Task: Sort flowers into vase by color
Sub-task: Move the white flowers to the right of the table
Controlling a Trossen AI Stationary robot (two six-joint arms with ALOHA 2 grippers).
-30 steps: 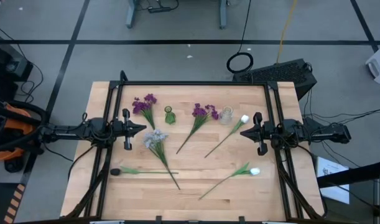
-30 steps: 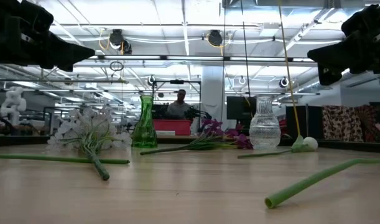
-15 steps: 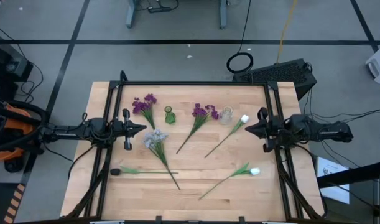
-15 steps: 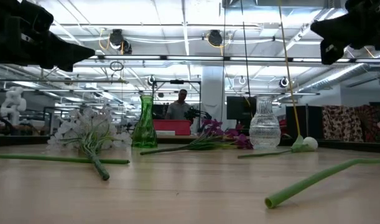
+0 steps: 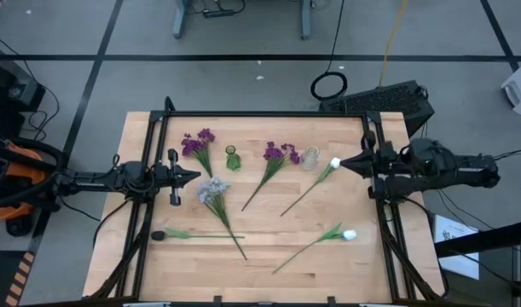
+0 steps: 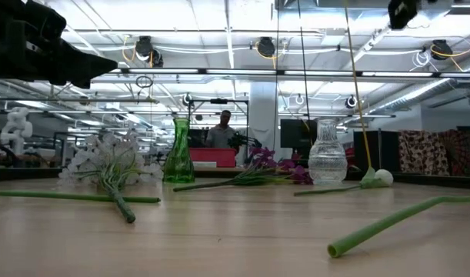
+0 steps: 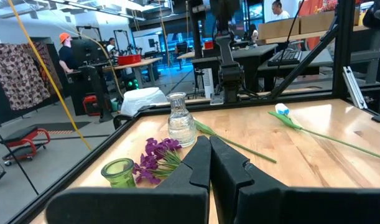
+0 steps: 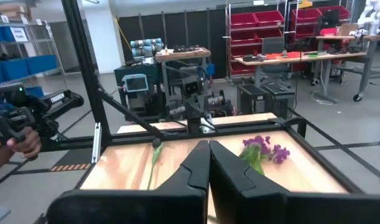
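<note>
Several artificial flowers lie flat on the wooden table: two purple clusters (image 5: 198, 143) (image 5: 280, 153), a pale grey-lilac cluster (image 5: 213, 189), two white buds (image 5: 334, 163) (image 5: 349, 234), and one stem with a dark tip (image 5: 158, 234). A small green vase (image 5: 233, 158) and a clear glass vase (image 5: 310, 157) stand upright near the far side. My left gripper (image 5: 198, 176) hangs shut over the table's left side, just left of the lilac cluster. My right gripper (image 5: 344, 162) is shut and raised high at the right side, near the upper white bud.
Black frame rails run along the table's left (image 5: 149, 170) and right (image 5: 384, 170) edges. Bare wood lies between the flowers in the middle and along the near edge. A person's hand (image 8: 15, 143) shows beyond the table in the right wrist view.
My right gripper has risen, leaving the low view almost entirely at the top, and has drawn back toward the table's right and far edges. It stays shut. The flowers and vases lie as before.
</note>
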